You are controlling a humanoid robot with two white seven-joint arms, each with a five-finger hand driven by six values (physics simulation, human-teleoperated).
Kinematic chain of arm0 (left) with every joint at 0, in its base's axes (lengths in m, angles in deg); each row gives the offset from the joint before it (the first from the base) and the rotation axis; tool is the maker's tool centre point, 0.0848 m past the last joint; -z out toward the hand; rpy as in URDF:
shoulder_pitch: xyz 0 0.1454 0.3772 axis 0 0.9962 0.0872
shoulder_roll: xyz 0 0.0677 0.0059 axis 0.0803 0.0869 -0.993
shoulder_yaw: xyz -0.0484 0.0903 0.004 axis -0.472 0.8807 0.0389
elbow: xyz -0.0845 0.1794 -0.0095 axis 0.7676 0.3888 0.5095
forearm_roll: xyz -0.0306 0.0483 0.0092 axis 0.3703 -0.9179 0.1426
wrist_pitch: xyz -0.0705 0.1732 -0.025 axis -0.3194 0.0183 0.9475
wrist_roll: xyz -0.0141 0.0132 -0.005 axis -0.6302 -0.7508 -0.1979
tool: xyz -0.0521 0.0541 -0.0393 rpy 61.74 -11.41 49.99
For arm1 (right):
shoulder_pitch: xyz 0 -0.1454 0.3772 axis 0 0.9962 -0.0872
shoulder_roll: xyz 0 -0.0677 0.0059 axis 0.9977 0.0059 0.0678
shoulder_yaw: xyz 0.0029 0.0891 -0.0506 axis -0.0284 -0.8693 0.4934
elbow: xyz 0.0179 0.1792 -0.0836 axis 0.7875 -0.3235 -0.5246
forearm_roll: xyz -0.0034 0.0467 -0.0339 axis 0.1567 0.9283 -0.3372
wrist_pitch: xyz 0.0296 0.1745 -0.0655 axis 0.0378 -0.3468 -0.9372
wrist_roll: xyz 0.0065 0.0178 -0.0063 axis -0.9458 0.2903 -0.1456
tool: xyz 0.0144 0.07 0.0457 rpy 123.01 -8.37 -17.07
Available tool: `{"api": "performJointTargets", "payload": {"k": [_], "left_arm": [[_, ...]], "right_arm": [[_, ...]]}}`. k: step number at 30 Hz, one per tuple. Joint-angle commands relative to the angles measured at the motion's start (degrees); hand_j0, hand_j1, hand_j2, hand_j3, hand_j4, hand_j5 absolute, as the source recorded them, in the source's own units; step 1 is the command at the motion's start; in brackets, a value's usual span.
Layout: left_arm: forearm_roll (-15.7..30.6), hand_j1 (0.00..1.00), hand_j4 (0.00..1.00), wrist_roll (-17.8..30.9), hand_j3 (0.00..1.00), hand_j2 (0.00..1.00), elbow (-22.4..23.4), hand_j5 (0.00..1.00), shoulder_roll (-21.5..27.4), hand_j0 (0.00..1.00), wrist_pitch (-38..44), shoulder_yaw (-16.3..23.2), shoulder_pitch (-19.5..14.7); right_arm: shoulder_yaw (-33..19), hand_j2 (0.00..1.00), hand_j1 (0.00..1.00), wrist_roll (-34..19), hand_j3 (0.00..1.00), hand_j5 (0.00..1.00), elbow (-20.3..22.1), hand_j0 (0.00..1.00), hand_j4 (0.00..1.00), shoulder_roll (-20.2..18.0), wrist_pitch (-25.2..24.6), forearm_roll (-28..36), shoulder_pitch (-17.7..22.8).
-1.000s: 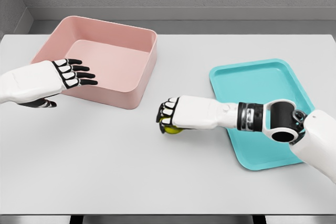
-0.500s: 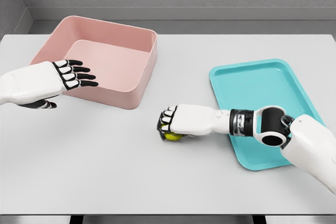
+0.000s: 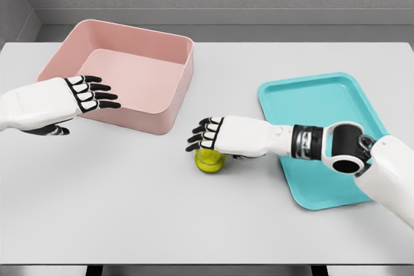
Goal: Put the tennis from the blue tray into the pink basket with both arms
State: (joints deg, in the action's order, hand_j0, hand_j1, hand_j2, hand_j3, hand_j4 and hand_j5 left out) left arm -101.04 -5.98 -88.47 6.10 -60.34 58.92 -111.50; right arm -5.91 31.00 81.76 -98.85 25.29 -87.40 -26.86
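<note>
A yellow-green tennis ball lies on the white table between the pink basket and the blue tray. My right hand hovers just above and behind the ball, fingers spread, holding nothing. Its arm reaches in from the right, crossing the tray's middle. My left hand is open in front of the basket's near wall, fingers pointing right. Nothing shows inside the basket or on the tray.
The table's front edge runs along the bottom of the view. A grey wall stands behind the table's far edge.
The right hand lowered the ball to the table, then opened its fingers and rose slightly off it. The ball now rests free. The left hand barely shifted.
</note>
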Motion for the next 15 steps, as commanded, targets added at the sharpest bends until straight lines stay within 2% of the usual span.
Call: {"api": "performJointTargets", "payload": {"k": [1,5,7,9,11,12,15], "left_arm": [[0.2,1.00,1.00,0.0,1.00,1.00,0.1,1.00,-0.3,1.00,0.0,0.0,0.0],[0.1,1.00,1.00,3.4,1.00,1.00,0.0,1.00,-2.7,1.00,0.0,0.3,-0.1],[-1.2,1.00,1.00,5.6,1.00,1.00,0.0,1.00,-6.1,1.00,0.0,0.4,0.0],[-2.4,1.00,1.00,5.8,1.00,1.00,-0.3,1.00,-8.7,1.00,0.0,0.5,-0.4],[-2.5,1.00,1.00,8.0,1.00,1.00,-0.6,1.00,-11.1,1.00,0.0,0.6,-0.4],[-2.6,1.00,1.00,8.1,1.00,1.00,-0.6,1.00,-11.4,1.00,0.0,0.8,-0.6],[-4.4,1.00,1.00,8.2,1.00,1.00,-1.2,1.00,-14.1,1.00,0.0,1.4,-1.7]], "right_arm": [[-3.1,1.00,1.00,0.0,1.00,1.00,2.5,1.00,1.00,-0.5,-0.1,0.4,0.0],[-11.6,1.00,1.00,0.0,1.00,1.00,4.1,1.00,1.00,-4.2,-0.1,1.4,0.4],[-22.6,1.00,1.00,0.2,1.00,1.00,6.2,1.00,1.00,-7.0,-0.1,6.8,6.4],[-29.2,1.00,1.00,0.2,1.00,1.00,6.1,1.00,1.00,-9.9,-0.1,11.1,9.6],[-39.9,1.00,1.00,0.2,1.00,1.00,6.1,1.00,1.00,-10.3,-0.1,16.1,17.0],[-42.5,1.00,1.00,0.2,1.00,1.00,6.1,1.00,1.00,-10.3,-0.1,17.6,18.6],[-43.0,1.00,1.00,0.3,1.00,1.00,5.8,1.00,1.00,-10.1,-0.1,19.2,22.3]]}}
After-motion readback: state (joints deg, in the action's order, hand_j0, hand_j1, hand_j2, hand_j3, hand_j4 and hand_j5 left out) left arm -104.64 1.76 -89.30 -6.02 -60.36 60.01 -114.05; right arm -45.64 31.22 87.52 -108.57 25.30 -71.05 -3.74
